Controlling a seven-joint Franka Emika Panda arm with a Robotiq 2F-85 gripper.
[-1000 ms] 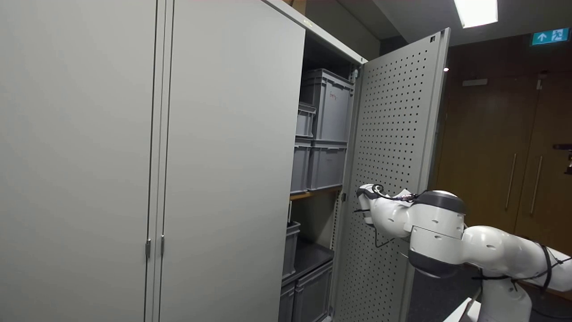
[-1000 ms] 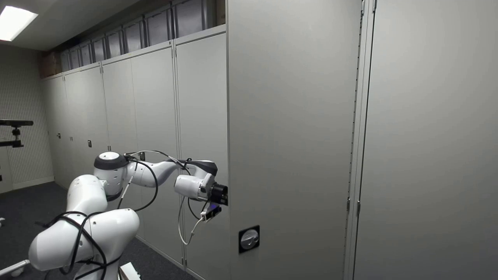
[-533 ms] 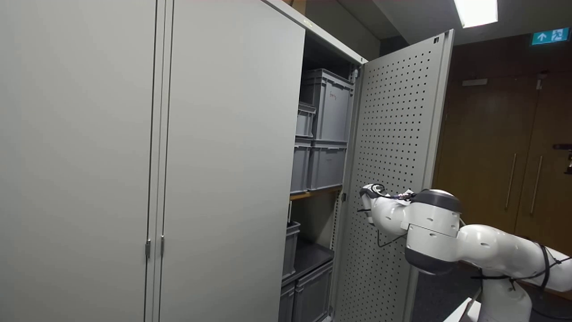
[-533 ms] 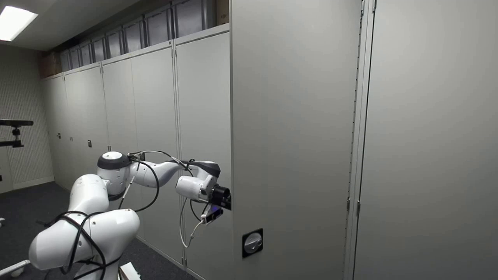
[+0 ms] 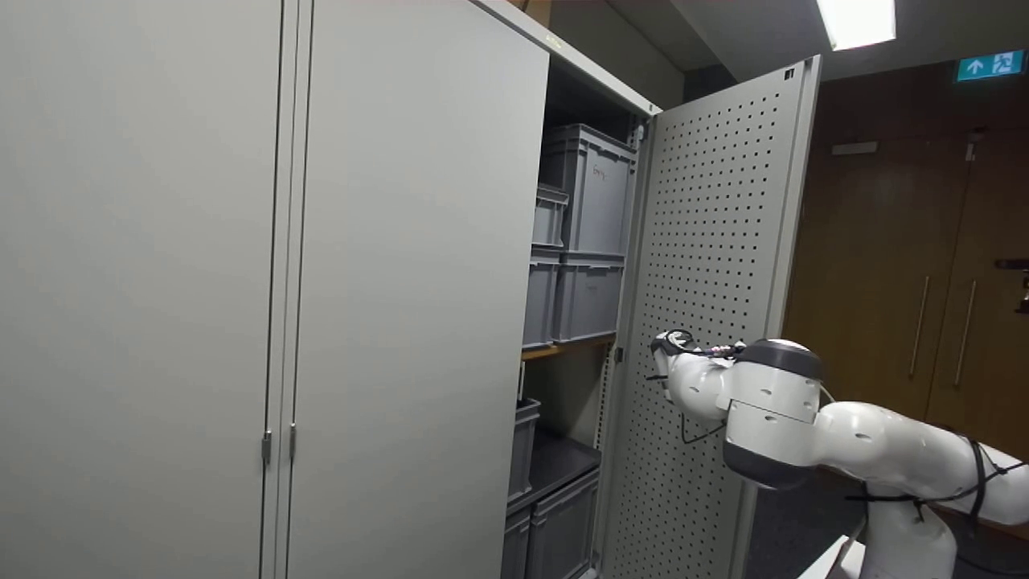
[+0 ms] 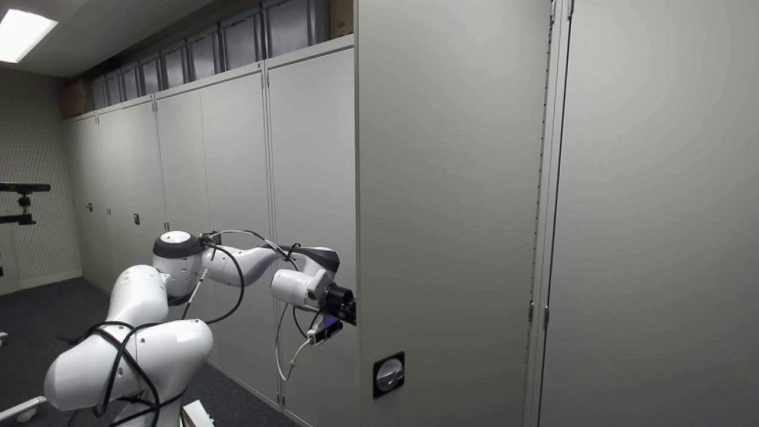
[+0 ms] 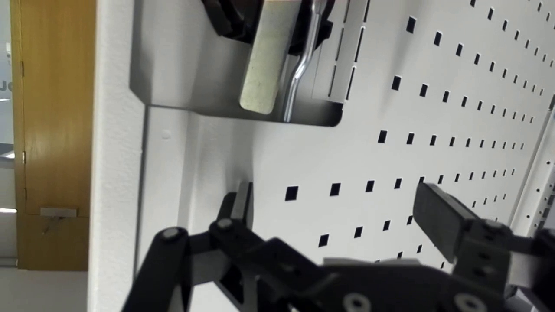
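Swung slightly wider, the pale grey perforated door (image 5: pixel 707 249) stands open, jaws spread near it

black claw (image 7: pixel 336 198), dotted grey door (image 7: pixel 312 151)

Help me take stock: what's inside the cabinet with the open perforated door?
In an exterior view, grey bins stand on and below a brown-edged shelf. The closed door covers the rest; the bins' contents cannot be made out.
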